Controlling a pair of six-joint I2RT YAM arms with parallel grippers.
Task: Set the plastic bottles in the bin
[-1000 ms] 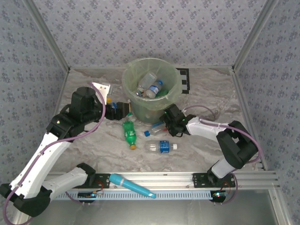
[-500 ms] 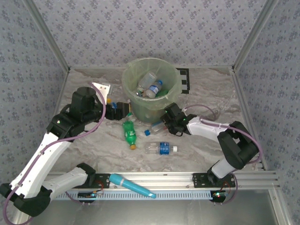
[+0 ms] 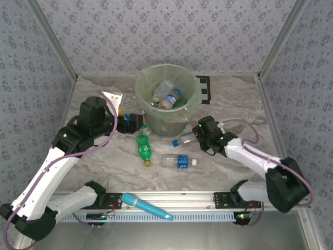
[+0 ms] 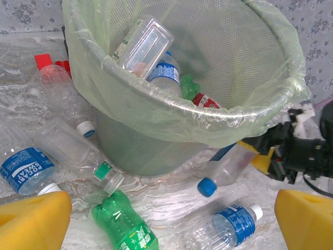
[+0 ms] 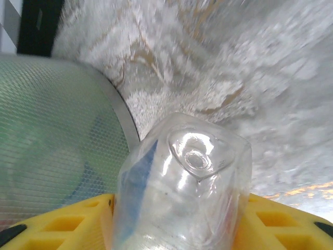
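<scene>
A: Count outside the bin (image 3: 165, 121)?
B: Five loose bottles (image 4: 225, 230) on table (image 3: 234, 104). Sixth bottle (image 4: 225, 167) clamped in right gripper (image 3: 193, 136), just beside bin. Four visible inside.
A: Left gripper (image 3: 141, 121)?
B: Fingers spread, empty.

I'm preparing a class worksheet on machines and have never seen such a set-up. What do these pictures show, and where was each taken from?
These are two robot arms at a table's near edge, each ending in a two-finger gripper. The wide picture comes from a fixed camera above and behind them; the other two from a camera on each wrist. On the marbled table stands a large round pale-green plastic bin with a thin liner, several plastic bottles inside. Beside it lie a green plastic bottle with an orange cap and a clear blue-labelled bottle; a teal stick rests on the front rail. The right gripper is shut on a clear blue-capped bottle; the left gripper is open.
</scene>
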